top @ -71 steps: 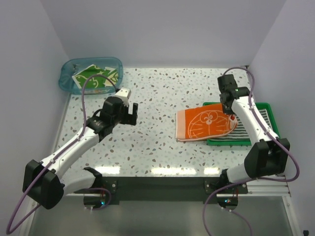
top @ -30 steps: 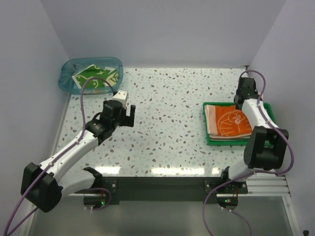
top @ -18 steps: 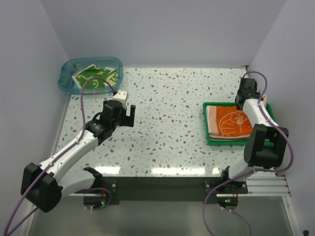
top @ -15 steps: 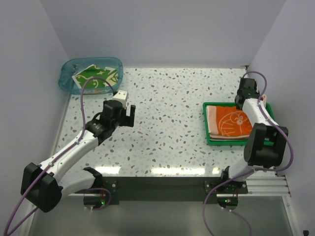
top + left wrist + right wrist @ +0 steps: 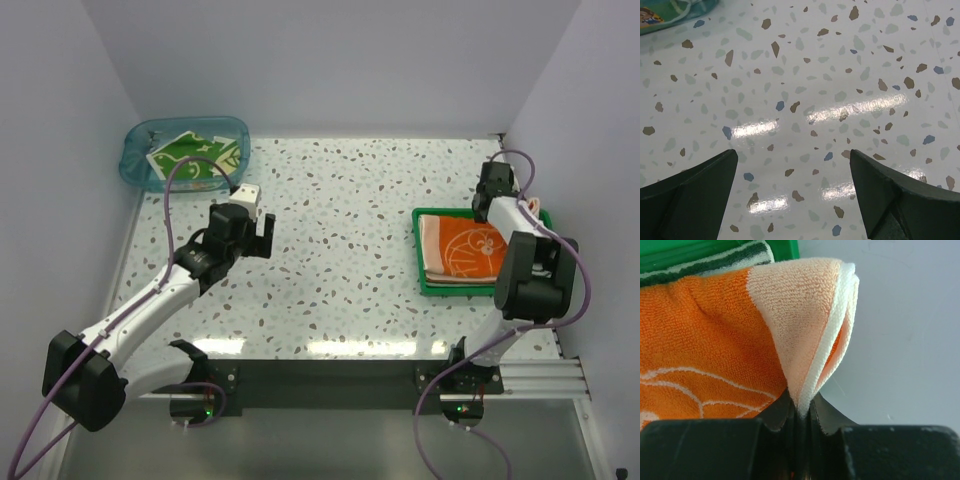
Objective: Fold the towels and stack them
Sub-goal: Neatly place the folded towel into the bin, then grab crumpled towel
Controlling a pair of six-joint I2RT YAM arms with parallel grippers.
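- Orange towel [image 5: 462, 250], white cartoon line-art on top: folded, lay flat inside the green tray [image 5: 450, 290] and covered most of it. Its far-right corner stood up past the tray's far edge, doubled over with the pale reverse and white hem showing, pinched in the right gripper [image 5: 800, 410].
- Striped towel [image 5: 710, 262], black and white: in the tray under the orange one, only a far edge showing.
- Green towel [image 5: 190, 155], cream pattern: well left of the tray and farther back, loosely bunched.

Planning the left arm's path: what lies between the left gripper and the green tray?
Only bare speckled table; the top view shows nothing between left gripper and green tray.
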